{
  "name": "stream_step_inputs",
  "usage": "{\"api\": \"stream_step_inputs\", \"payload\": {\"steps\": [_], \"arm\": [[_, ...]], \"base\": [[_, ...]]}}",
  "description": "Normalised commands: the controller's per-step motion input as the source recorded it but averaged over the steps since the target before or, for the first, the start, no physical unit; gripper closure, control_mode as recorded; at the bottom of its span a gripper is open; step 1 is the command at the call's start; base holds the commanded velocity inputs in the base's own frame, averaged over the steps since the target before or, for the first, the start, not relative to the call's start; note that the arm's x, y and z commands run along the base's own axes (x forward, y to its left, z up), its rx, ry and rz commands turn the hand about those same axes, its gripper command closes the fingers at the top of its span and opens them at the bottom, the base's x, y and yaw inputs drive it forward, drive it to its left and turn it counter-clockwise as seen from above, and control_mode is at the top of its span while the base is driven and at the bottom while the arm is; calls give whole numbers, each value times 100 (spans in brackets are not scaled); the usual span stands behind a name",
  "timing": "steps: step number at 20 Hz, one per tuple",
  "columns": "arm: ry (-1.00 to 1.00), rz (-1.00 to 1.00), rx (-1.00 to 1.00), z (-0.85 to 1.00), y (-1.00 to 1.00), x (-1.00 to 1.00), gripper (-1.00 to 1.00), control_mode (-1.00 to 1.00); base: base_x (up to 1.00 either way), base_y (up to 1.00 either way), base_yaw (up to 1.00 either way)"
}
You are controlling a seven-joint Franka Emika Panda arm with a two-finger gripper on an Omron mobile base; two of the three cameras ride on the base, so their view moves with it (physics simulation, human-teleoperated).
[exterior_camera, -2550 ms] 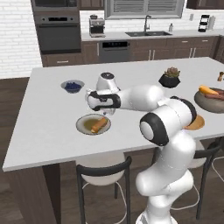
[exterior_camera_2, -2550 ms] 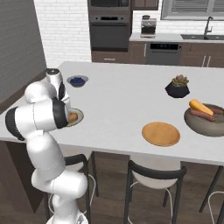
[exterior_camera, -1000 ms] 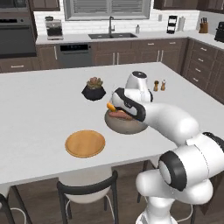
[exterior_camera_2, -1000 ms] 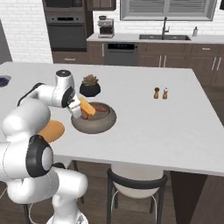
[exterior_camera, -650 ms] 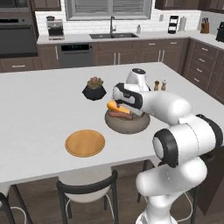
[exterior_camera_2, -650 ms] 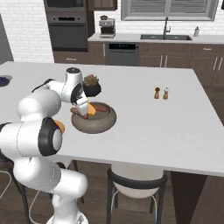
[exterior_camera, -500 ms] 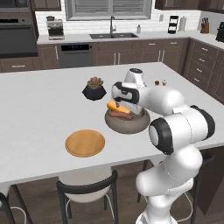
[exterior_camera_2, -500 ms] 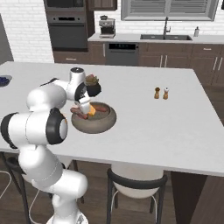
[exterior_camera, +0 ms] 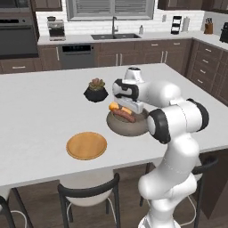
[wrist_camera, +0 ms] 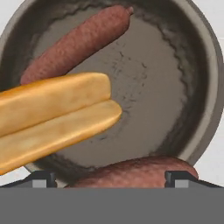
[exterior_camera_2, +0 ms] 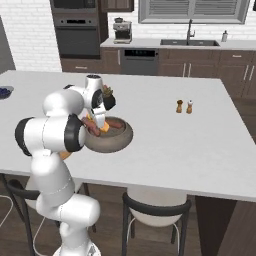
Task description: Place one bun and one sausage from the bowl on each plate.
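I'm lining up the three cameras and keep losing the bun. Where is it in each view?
Left base view: the bun sits at the bowl's back left edge, beside the pincer.
Right base view: an orange bit at the bowl's left side, below the hand.
Hand view: the long split bun fills the left half.
Shared landmark: the grey-brown bowl.

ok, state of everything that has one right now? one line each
pincer: open, tips either side of the near sausage
bowl: upright, holds a bun and two sausages
far sausage: lying in the bowl
wooden plate: bare
plant pot: upright
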Motion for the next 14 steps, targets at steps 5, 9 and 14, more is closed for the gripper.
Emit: {"api": "stream_step_inputs", "payload": {"steps": [5,9,14], "arm": [[0,0,1,-3,-3,-35,-100,-100],[2,-5,0,0,3,-1,-100,-100],[16,-18,0,-17,1,-2,-100,-100]], "base": [[0,0,0],[0,0,0],[0,0,0]]}}
